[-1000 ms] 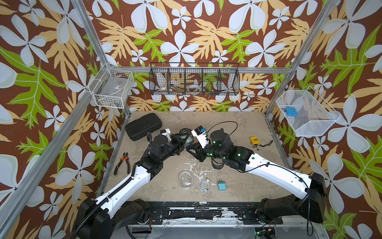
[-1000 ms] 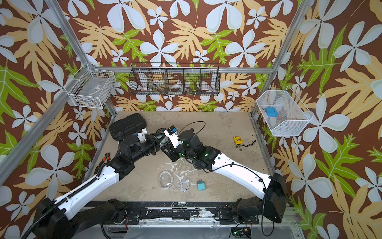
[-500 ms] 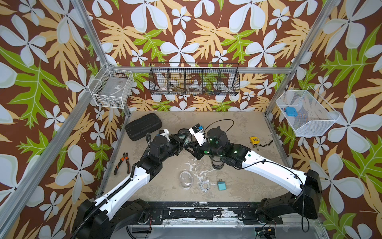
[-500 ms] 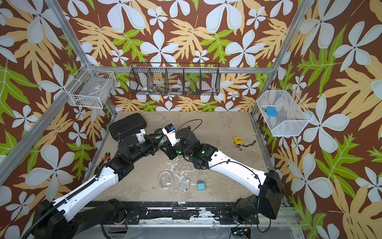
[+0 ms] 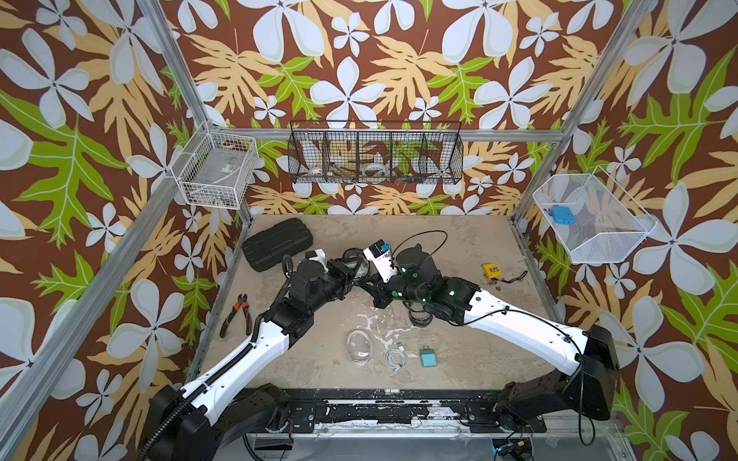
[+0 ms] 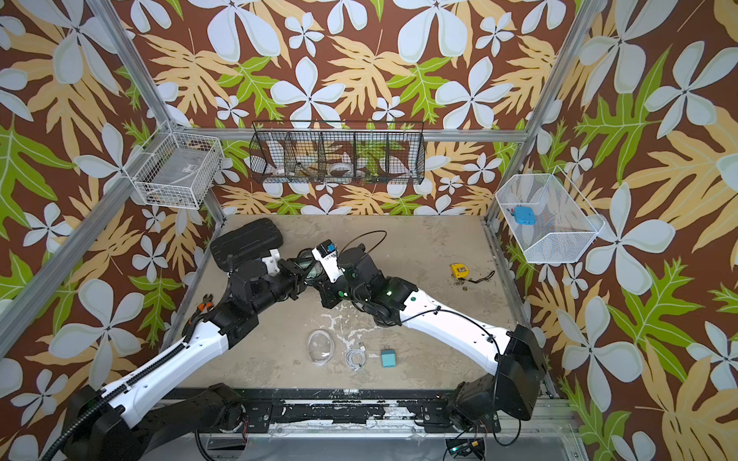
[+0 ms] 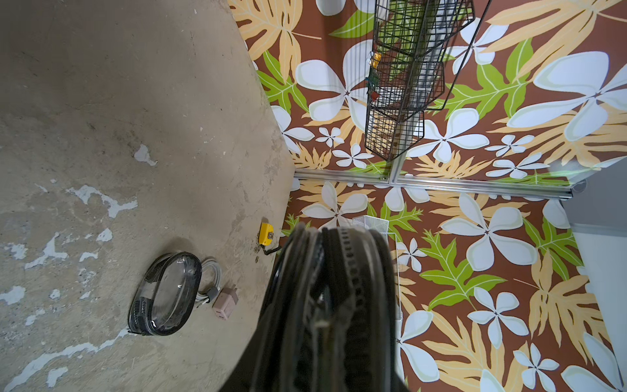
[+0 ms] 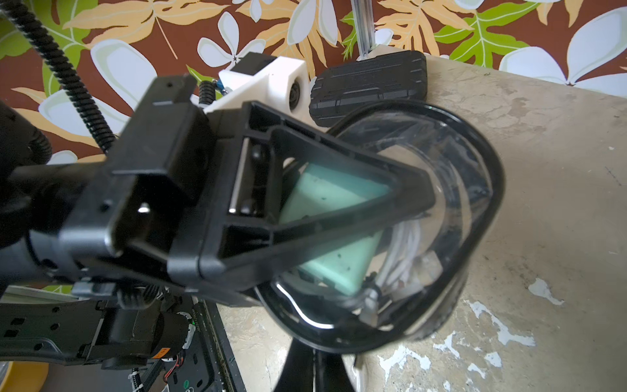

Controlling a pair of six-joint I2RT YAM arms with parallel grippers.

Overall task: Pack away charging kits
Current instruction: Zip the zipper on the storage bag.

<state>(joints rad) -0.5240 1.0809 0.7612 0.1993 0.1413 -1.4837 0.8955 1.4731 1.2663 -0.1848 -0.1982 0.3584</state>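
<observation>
My left gripper (image 5: 346, 275) is shut on a black-rimmed clear pouch (image 5: 355, 264), held on edge above the middle of the table. Inside it lie a mint plug (image 8: 339, 268) and a coiled white cable (image 8: 403, 247). My right gripper (image 8: 315, 359) is shut, with its tips against the pouch's rim (image 8: 475, 190); whether anything is pinched between them is hidden. Near the front edge lie a clear pouch (image 5: 358, 347), a white cable (image 5: 394, 356) and a teal plug (image 5: 428, 357). Under the right arm sit another black-rimmed pouch (image 7: 166, 293), a cable (image 7: 210, 276) and a pink plug (image 7: 225, 302).
A black ribbed hard case (image 5: 277, 243) lies at the back left, with pliers (image 5: 237, 315) at the left edge. A yellow tape measure (image 5: 491, 270) sits at the right. Wire baskets hang on the walls: white (image 5: 215, 169), black (image 5: 375, 157), and white (image 5: 591, 217) with a blue block.
My right gripper has moved left up to the held pouch and closed at its rim. The left gripper has kept its hold in the same place.
</observation>
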